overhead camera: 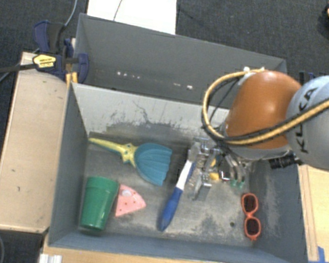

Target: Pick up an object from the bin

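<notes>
At the centre of the bin (132, 60), a blue-and-white pen (173, 199) is laid roughly twelve-to-six, just at eight o'clock of the jaws, whose opening cannot be told.

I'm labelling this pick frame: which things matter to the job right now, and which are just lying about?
Likely in play: end effector; blue-and-white marker right beside it, mid-bin.
Lying about: teal scoop with yellow handle; green cup; pink wedge; red sunglasses.
</notes>
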